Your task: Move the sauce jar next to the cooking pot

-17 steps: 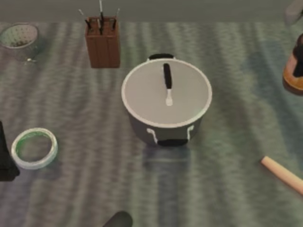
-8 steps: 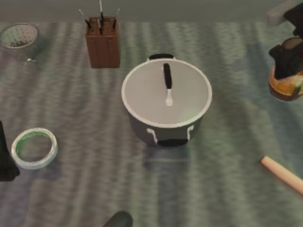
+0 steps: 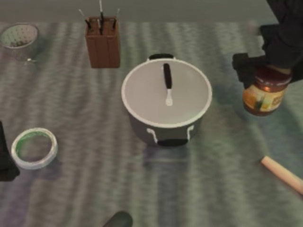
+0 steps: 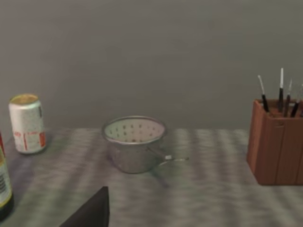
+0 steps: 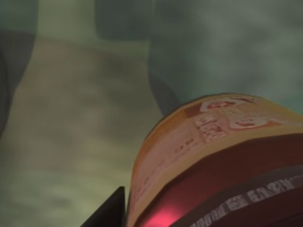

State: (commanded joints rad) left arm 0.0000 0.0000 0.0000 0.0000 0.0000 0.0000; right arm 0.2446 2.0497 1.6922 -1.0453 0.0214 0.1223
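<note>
Carrying sauce jar, pot-side gap open.

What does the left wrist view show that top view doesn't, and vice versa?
Only left wrist: a drink can and a dark bottle at the picture's edge.
Only top: the cooking pot, the sauce jar held by the right gripper, a tape ring, a pale rod.
Both: the perforated metal cup and the brown holder with sticks.
</note>
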